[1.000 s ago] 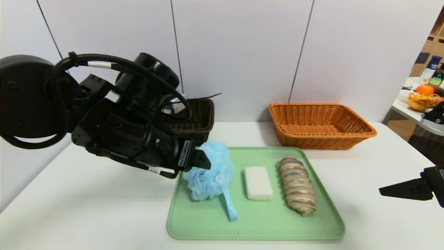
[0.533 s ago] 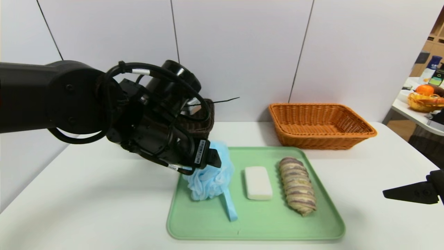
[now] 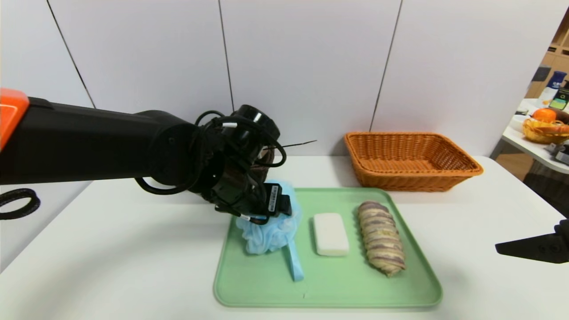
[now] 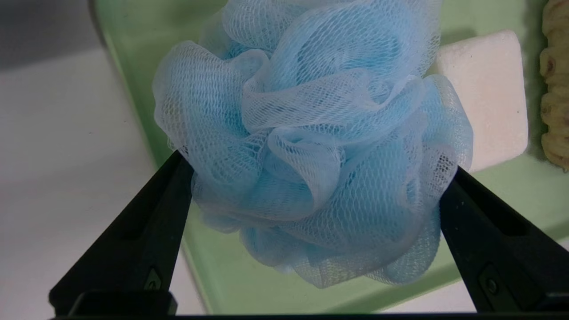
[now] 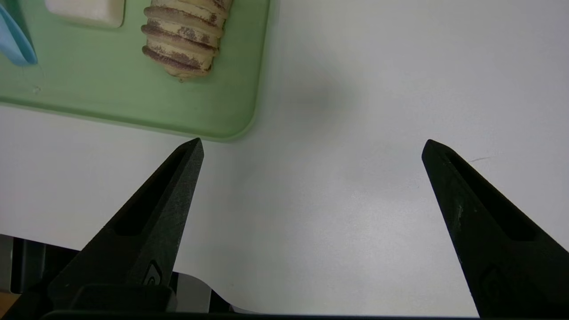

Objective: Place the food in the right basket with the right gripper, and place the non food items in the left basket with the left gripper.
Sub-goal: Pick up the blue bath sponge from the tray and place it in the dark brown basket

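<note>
On the left of the bench [image 3: 111, 249], the dark basket [image 3: 268, 159] is mostly hidden behind the left arm. At the green tray's left side, the blue mesh pouf [image 3: 271, 235] is straddled by the left claw [image 4: 318, 166], its fingers spread wide at either side. Beside the pouf, the white soap bar [image 3: 331, 234] is laid on the green tray [image 3: 355, 289], followed by the striped bread loaf [image 3: 381, 238]. Behind the tray, the orange basket [image 3: 413, 178] is seen. Farthest right, the right claw [image 5: 313, 140] is held over the bench, spread and holding nothing.

Pale-blue mesh bath pouf [image 4: 311, 146], matt
</note>
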